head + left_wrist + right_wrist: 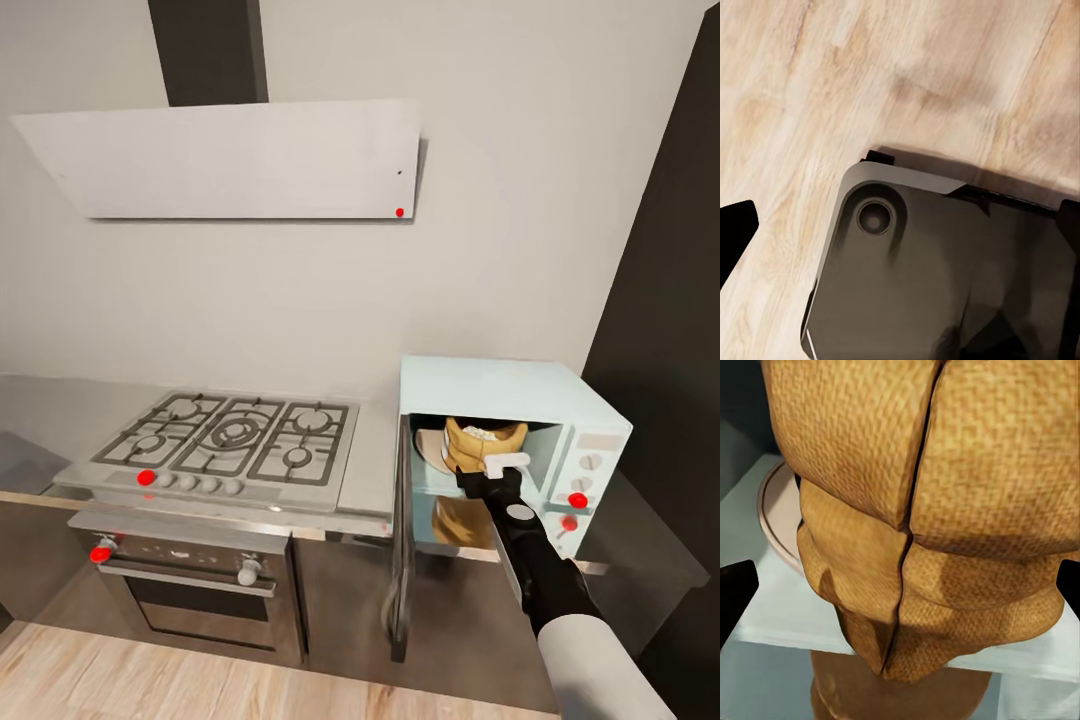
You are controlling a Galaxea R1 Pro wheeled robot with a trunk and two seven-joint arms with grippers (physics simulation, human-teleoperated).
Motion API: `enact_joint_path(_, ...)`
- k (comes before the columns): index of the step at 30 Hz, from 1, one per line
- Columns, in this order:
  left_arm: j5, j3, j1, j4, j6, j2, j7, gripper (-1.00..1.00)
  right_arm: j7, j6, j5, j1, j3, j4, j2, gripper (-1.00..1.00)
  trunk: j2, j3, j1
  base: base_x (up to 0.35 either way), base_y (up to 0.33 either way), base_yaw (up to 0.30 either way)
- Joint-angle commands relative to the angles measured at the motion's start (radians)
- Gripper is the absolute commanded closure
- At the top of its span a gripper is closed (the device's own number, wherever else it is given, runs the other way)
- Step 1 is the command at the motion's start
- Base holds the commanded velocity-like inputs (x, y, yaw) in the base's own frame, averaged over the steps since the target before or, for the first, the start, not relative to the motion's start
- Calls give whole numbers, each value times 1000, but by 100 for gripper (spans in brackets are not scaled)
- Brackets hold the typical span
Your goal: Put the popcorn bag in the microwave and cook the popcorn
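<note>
Head view: right gripper (497,466) touches popcorn bag (478,440) inside open microwave (560,400).

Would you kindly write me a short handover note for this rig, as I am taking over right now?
Right gripper: at the open microwave, up against the popcorn bag; the right wrist view shows the bag close between the fingertips, but whether the jaws are closed on it cannot be told.
Left gripper: its wrist view looks down at the wooden floor and the robot's dark base; jaw state unclear.
Bag: upright inside the microwave cavity, by the round plate, whitish bits at its top.
Door: swung open.
Done: bag is in the microwave.
Left: withdraw the right arm, shut the door, start heating.
</note>
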State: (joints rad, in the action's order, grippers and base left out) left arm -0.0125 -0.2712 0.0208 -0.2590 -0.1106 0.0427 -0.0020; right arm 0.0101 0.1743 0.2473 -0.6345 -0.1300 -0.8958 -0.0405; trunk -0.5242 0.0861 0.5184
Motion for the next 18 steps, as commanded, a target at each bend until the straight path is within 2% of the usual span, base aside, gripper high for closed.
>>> enact_joint_path(1, -1, -2, 1, 1, -3, 0, 0, -100, 0, 5, 9, -1, -2, -2, -1, -100, -2, 2, 1, 46, 0, 0)
enact_joint_path(10, -1, -2, 1, 1, -3, 2, 0, -100, 1, 4, 10, -2, 2, -2, -1, -100, -2, 2, 1, 7, 0, 0)
enact_joint_path(18, 0, 0, 1, 1, -3, 2, 0, -100, 1, -9, 11, -27, 4, 0, -2, -100, -2, 2, 1, 26, 0, 0)
